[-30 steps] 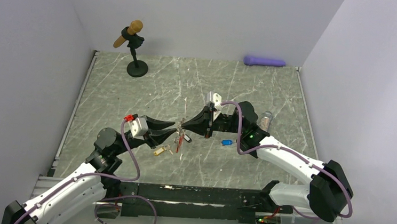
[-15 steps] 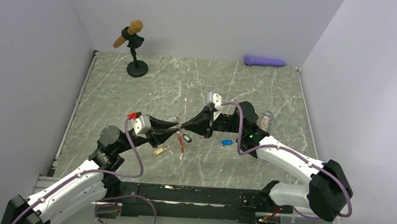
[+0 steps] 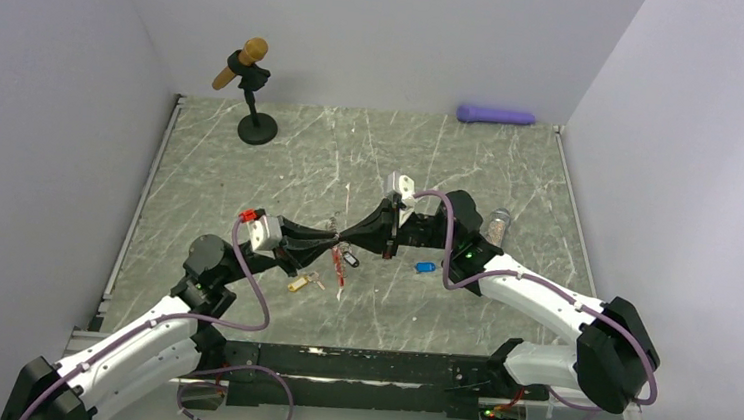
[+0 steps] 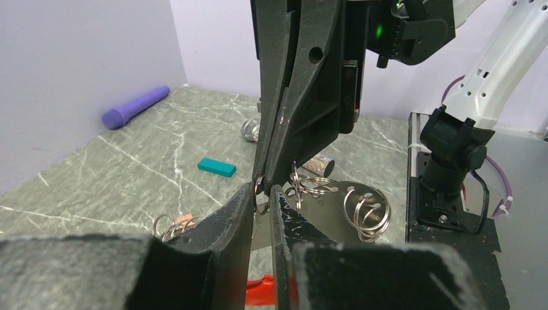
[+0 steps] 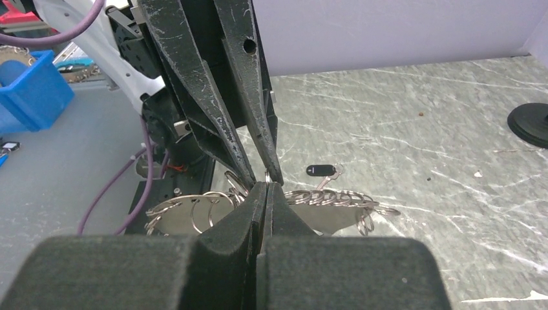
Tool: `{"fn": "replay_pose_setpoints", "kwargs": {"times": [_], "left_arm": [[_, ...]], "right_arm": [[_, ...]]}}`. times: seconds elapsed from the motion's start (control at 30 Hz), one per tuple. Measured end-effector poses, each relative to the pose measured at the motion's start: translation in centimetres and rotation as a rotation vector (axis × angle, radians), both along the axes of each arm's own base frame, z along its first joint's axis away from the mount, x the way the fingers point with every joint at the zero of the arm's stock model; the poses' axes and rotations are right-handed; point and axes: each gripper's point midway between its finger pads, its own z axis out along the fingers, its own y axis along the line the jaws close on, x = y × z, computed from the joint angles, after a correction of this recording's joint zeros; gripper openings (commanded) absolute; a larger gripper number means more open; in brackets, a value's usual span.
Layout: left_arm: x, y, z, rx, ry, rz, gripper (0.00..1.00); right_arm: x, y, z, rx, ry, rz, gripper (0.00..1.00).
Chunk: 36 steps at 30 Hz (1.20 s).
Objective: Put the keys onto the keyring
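Microphone stand (image 3: 255,119), purple cylinder (image 3: 496,114) sit far back — teal block (image 3: 425,267) near right gripper (image 3: 346,235).

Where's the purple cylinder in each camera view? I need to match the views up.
Top external: the purple cylinder lies in the upper right of the picture, beyond both arms.
Left wrist: the cylinder lies in the upper left.
Right wrist: not in it.
Landmark: the keyring, pinched where the left hand and right hand meet, shows in all three.
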Motion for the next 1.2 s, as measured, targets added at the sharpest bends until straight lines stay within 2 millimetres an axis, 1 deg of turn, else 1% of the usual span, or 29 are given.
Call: {"fn": "replay_pose_setpoints", "kwargs": {"times": [0.33,0.83,0.93,1.17,1.2], "left_arm": [[-0.10,-0.30,-0.34,0.008,0.007,-0.024,0.18],[-0.12,-0.02,-0.66,0.023,0.014,-0.013,0.06],[-0.02,0.04,-0.72,0.024,0.017,-0.009,0.00],[0.16,-0.08,-0.86,0.025,0.020,-0.010,0.00],[0.15,-0.10,-0.86,0.025,0.020,-0.011,0.00]], "right_arm": [[0.05,0.05,-0.22,-0.004,0.004,0.000,0.00],[0.00,0.04,-0.30,-0.006,0.004,0.003,0.00],[-0.11,0.04,-0.33,-0.007,0.004,0.009,0.00],[-0.24,0.02,-0.39,-0.008,0.005,0.016,0.00],[-0.25,0.02,-0.41,-0.008,0.005,0.017,0.05]]}}
